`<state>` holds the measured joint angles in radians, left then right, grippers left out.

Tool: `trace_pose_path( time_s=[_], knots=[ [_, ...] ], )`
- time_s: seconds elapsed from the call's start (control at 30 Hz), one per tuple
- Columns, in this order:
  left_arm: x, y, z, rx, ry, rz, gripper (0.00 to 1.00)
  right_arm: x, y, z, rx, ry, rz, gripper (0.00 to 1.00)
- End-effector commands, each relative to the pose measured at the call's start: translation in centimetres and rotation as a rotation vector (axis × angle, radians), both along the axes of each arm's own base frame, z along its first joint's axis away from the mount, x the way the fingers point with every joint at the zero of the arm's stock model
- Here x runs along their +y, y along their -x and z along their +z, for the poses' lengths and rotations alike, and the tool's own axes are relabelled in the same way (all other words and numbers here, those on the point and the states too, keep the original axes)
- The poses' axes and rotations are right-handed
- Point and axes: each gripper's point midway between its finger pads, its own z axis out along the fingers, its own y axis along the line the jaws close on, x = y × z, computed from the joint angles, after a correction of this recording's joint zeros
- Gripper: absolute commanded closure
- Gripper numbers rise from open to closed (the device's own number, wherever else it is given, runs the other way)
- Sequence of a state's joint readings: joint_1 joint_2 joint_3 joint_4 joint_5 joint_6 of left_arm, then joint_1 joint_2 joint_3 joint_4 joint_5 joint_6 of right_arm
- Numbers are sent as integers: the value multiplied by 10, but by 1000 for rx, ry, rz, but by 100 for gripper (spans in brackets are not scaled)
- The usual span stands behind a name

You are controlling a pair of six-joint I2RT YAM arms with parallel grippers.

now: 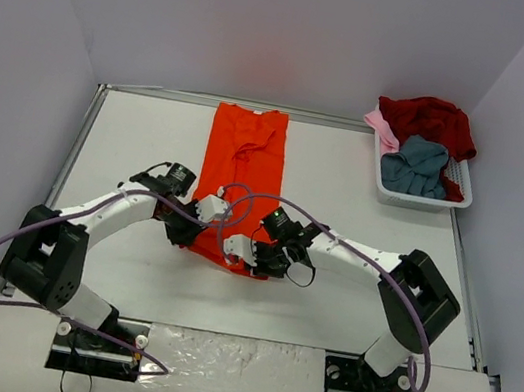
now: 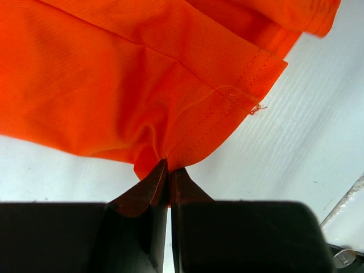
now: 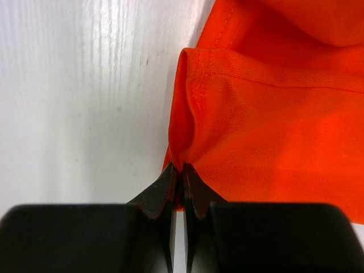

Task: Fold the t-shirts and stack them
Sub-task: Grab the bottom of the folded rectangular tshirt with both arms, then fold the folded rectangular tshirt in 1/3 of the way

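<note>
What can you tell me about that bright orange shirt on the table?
The orange t-shirt is bright orange-red, a fine-meshed knit with stitched hems and a loose thread at one corner. It lies on the white table, folded into a long narrow strip, wrinkled at the far end. The left gripper and right gripper each pinch its near edge.

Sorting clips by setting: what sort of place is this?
Likely a robotics lab cell: bare walls box in a white table; a left arm and right arm mounted at its edge grip an orange shirt.
</note>
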<state>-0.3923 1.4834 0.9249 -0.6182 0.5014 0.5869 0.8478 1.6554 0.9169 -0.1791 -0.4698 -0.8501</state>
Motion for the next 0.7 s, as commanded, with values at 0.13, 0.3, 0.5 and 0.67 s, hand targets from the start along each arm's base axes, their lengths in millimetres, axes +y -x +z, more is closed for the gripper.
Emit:
trace_pose_path(
  time_s=[0.13, 0.3, 0.5, 0.67],
  knots=[
    [-2, 23, 29, -26, 48, -91, 98, -24, 31, 26, 172, 35, 33, 100],
    [-5, 49, 32, 9, 57, -180, 98, -21, 38, 36, 216, 10, 38, 100],
    [-4, 81, 31, 57, 34, -296, 98, -21, 48, 46, 273, 9, 58, 100],
    [-4, 92, 38, 83, 24, -348, 98, -21, 51, 54, 284, 2, 65, 100]
  ],
)
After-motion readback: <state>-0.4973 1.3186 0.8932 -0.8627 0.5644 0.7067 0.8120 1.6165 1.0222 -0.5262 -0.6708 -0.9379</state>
